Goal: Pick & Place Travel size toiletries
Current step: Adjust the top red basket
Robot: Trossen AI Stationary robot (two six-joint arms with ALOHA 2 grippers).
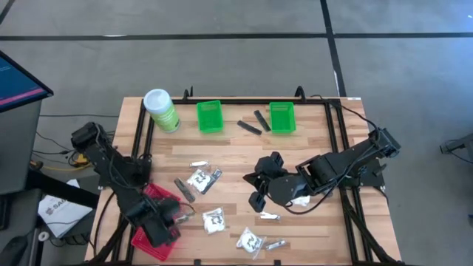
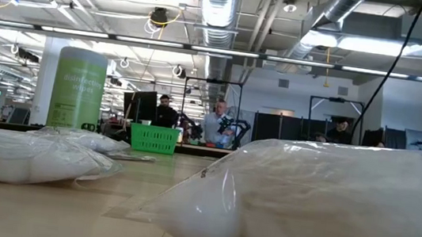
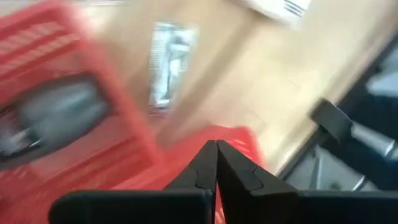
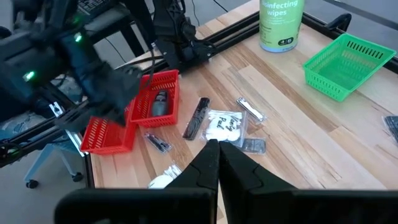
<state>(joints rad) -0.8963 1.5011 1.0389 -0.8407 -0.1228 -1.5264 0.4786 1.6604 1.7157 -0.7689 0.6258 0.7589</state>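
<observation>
The travel size toiletries lie scattered on the wooden table: white packets, silvery sachets and dark sticks. A dark grey oval piece lies inside one red basket. My left gripper is shut and empty, pointing down above the two red baskets at the near left. My right gripper is shut and empty, hanging above the table's middle.
A second red basket stands beside the first. Two green baskets and a tall light-green canister stand along the far edge, with two dark sticks between the baskets. A black frame rims the table.
</observation>
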